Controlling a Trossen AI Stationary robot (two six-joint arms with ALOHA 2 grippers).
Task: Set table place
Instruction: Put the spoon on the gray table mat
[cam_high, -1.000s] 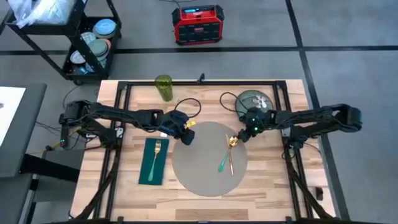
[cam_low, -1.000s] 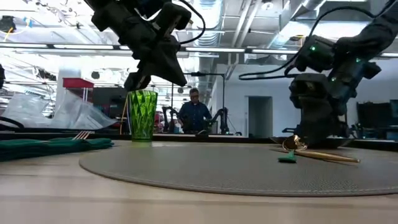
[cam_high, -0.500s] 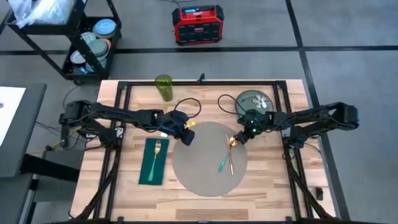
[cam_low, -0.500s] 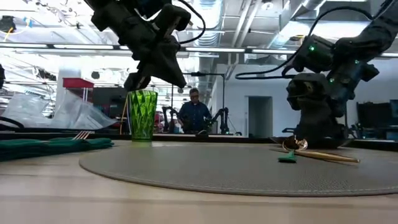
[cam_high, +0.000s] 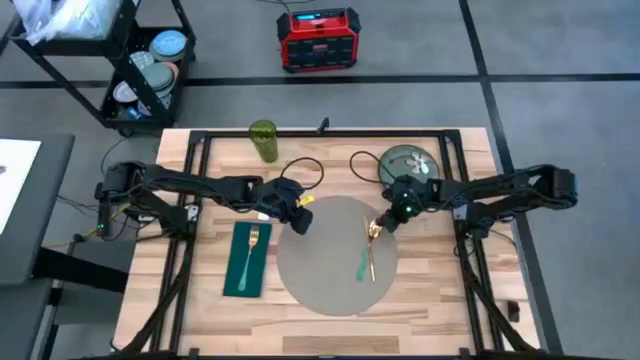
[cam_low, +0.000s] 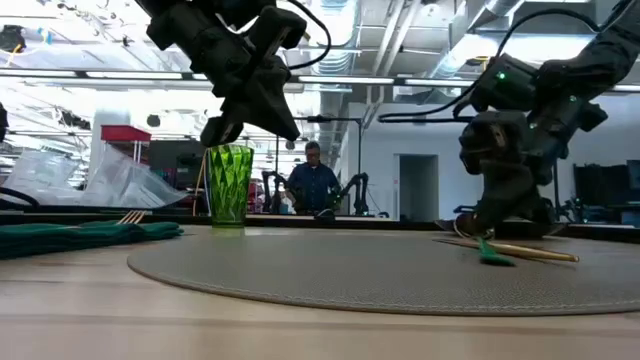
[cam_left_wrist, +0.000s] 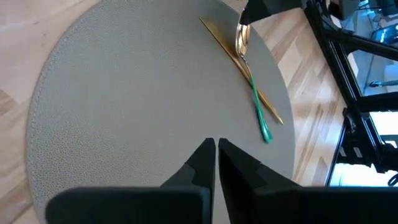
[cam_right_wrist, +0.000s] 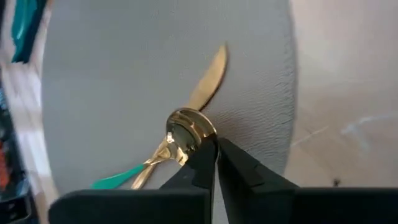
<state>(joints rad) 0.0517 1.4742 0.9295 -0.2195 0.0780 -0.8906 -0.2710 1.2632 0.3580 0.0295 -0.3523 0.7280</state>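
Observation:
The round grey-beige place mat (cam_high: 320, 270) lies in the middle of the wooden table (cam_high: 450, 300). On its right part a gold spoon with a green handle (cam_high: 363, 262) lies across a gold knife (cam_high: 371, 262). My right gripper (cam_high: 380, 224) is shut and low at the spoon's bowl. My left gripper (cam_high: 300, 222) hovers shut above the mat's far left edge and holds nothing. A gold fork (cam_high: 250, 252) rests on a dark green cloth (cam_high: 246, 260) left of the mat. My right gripper has its shut fingertips (cam_right_wrist: 205, 149) against the rim of the spoon's gold bowl (cam_right_wrist: 185, 132). It comes slanting down from the table's right and far side. Whether the rim lies between the fingers, I cannot tell. The spoon is tilted over the knife, its bowl raised off the mat.
A green glass (cam_high: 263, 140) stands at the far left edge. A dark green plate (cam_high: 408, 162) sits far right, behind my right arm. Black frame rails (cam_high: 470, 240) run along both sides of the table. Bare mat lies between the two grippers.
My right gripper has shifted slightly toward the table's left at the spoon's bowl. The spoon has turned on the mat: its green handle end has swung toward the right and now points at the near edge, beside the knife. The bowl has stayed almost where it was.

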